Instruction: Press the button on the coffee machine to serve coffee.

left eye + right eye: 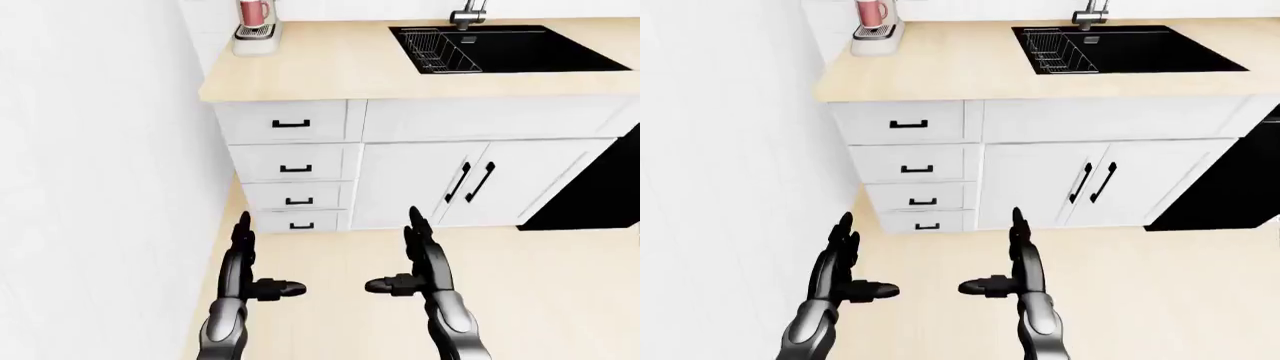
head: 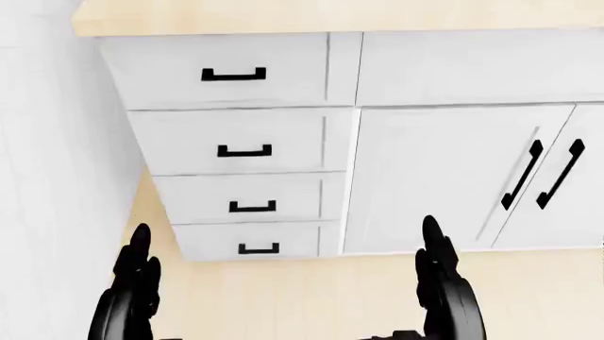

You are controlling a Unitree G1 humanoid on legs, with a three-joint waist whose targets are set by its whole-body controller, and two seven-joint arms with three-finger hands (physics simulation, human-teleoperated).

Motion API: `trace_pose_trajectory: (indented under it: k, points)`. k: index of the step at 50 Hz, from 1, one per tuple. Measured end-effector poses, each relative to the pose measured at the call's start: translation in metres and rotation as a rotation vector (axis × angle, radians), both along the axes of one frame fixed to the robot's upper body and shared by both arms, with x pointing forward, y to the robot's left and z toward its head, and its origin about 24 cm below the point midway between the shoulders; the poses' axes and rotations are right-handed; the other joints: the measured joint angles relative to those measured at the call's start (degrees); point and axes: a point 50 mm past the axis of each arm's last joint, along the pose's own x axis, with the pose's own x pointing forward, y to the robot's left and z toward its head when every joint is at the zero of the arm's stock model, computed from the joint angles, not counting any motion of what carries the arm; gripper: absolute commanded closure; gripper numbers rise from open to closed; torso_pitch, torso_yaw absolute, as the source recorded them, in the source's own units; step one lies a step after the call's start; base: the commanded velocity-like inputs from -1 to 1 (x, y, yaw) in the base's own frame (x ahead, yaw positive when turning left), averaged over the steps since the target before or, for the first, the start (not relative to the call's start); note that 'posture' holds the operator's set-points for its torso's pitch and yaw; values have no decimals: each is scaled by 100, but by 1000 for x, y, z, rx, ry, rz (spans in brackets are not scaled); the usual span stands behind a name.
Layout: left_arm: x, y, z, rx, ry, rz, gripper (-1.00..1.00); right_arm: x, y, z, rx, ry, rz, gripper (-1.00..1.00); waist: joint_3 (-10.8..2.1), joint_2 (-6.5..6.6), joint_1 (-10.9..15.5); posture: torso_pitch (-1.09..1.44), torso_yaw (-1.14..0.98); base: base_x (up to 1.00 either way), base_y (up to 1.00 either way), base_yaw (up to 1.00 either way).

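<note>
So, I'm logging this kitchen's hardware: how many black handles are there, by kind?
Short black drawer handles: 4
Long black bar handles on the white cabinet doors: 2
Total: 6
</note>
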Motion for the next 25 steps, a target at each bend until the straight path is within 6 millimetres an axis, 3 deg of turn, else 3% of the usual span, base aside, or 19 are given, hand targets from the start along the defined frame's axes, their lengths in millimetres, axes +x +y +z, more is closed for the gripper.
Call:
trace_pose_trajectory:
  k: [1, 3, 5, 7, 17, 21, 25]
  points:
    - [1, 1, 4, -2, -19, 0, -100, 1, 0, 4, -3, -19, 3, -100, -59, -22, -7, 0, 0, 0, 0, 0]
    - [6, 0, 21, -4, -106, -2, -100, 7, -2, 18, -12, -101, 3, -100, -344, -20, 35, 0, 0, 0, 0, 0]
    - [7, -1, 25, -7, -136, -2, -100, 7, -2, 21, -12, -124, 1, -100, -237, -57, 45, 0, 0, 0, 0, 0]
    - [4, -1, 19, -12, -110, -2, -100, 4, -1, 16, -14, -102, 4, -100, -306, -51, 41, 0, 0, 0, 0, 0]
    - [5, 0, 14, -20, -81, -2, -100, 5, -4, 10, -25, -69, -9, -100, -365, -27, 41, 0, 0, 0, 0, 0]
    - [11, 0, 20, -30, -85, -3, -100, 13, -3, 24, -29, -90, -7, -100, -378, -21, 47, 0, 0, 0, 0, 0]
    - [25, 3, 41, -37, -118, 4, -100, 24, -9, 46, -35, -139, -19, -100, -414, -38, 65, 0, 0, 0, 0, 0]
